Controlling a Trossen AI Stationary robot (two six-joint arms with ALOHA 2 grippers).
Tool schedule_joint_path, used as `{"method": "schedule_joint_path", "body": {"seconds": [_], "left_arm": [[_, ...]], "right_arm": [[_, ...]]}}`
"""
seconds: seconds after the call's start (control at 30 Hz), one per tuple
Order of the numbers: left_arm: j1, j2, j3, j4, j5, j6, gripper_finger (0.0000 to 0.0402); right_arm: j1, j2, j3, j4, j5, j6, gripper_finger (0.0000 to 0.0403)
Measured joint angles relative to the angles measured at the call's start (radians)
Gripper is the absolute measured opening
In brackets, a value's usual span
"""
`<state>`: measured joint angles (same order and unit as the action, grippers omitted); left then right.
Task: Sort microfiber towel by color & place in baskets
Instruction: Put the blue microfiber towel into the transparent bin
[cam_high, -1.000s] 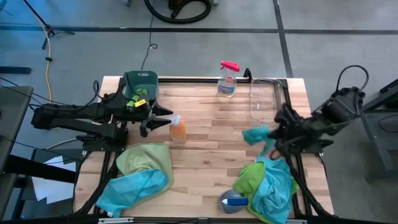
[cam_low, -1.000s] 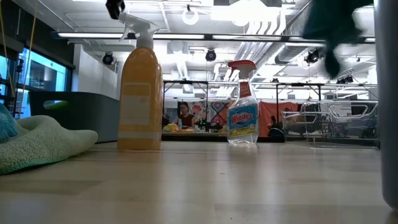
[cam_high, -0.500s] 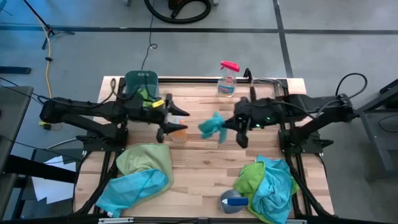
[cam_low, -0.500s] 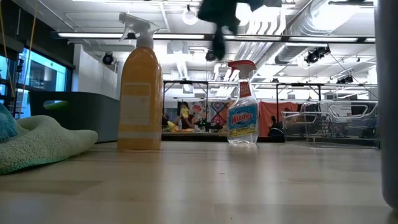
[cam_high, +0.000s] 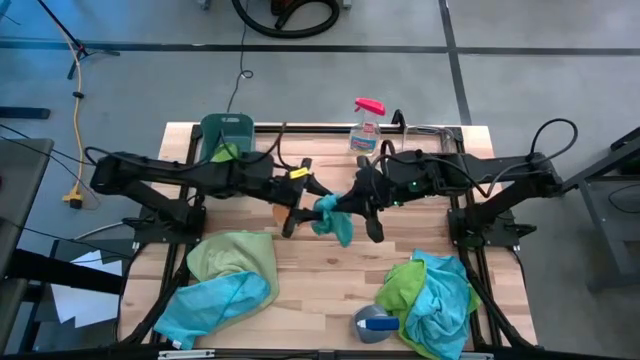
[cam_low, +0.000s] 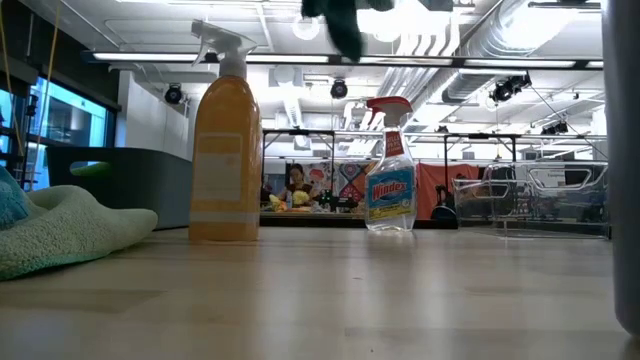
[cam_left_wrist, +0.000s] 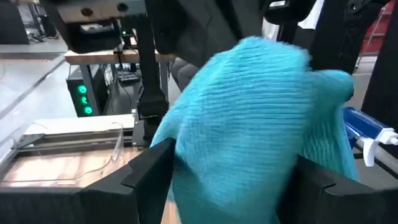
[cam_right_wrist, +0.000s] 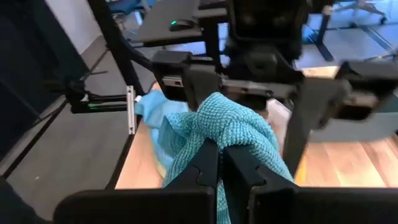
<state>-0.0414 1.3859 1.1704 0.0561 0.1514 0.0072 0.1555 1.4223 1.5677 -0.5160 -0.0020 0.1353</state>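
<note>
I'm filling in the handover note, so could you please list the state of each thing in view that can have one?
Right gripper: shut on the teal towel, held above mid-table.
Left gripper: open, fingers either side of that towel.
Green basket: upright, green cloth inside.
Clear basket: upright; contents hidden by the arm.
Orange bottle: upright.
Windex bottle: upright.
Blue bottle: upright.
Left pile, right pile: crumpled, unsorted.

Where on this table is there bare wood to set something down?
Bare wood lies between the green-and-blue towel heap and the other towel heap. The middle is crowded: left gripper and right gripper meet at a blue towel.
</note>
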Motion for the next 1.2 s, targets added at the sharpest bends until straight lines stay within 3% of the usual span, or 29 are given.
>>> {"method": "schedule_joint_path", "body": {"seconds": [0.17, 0.27, 0.33, 0.43, 0.5, 0.7, 0.8, 0.93, 1.1, 1.2], "left_arm": [[0.0, 0.026, 0.028, 0.002, 0.052, -0.004, 0.0221], [0.0, 0.025, 0.029, 0.001, 0.053, -0.009, 0.0198], [0.0, 0.021, 0.029, 0.0, 0.049, -0.001, 0.0156], [0.0, 0.006, 0.029, -0.009, 0.048, 0.034, 0.005], [0.002, -0.002, 0.029, -0.018, 0.042, 0.047, 0.0018], [0.018, -0.059, 0.029, -0.147, -0.042, 0.056, 0.0005], [0.028, -0.136, 0.029, -0.296, -0.13, 0.057, 0.0003], [0.039, -0.291, 0.029, -0.493, -0.351, 0.056, 0.0002], [0.042, -0.461, 0.03, -0.614, -0.649, 0.037, 0.0001], [0.042, -0.52, 0.029, -0.666, -0.776, -0.008, 0.0001]], "right_arm": [[-0.011, 0.0, 0.0, 0.008, 0.024, -0.024, 0.0], [-0.018, 0.0, 0.0, 0.015, 0.024, -0.024, 0.0], [-0.019, 0.0, 0.0, 0.015, 0.024, -0.023, 0.0], [-0.021, 0.0, 0.0, 0.016, 0.026, -0.013, 0.0009], [-0.026, 0.0, 0.0, 0.017, 0.035, 0.031, 0.003], [-0.032, -0.013, 0.002, 0.001, 0.064, 0.057, 0.0141], [-0.035, -0.029, 0.026, -0.05, 0.075, 0.027, 0.0194], [-0.038, -0.059, 0.068, -0.138, 0.16, 0.021, 0.0242], [-0.039, -0.084, 0.082, -0.196, 0.279, 0.006, 0.0256], [-0.039, -0.09, 0.083, -0.206, 0.325, -0.01, 0.0256]]}}
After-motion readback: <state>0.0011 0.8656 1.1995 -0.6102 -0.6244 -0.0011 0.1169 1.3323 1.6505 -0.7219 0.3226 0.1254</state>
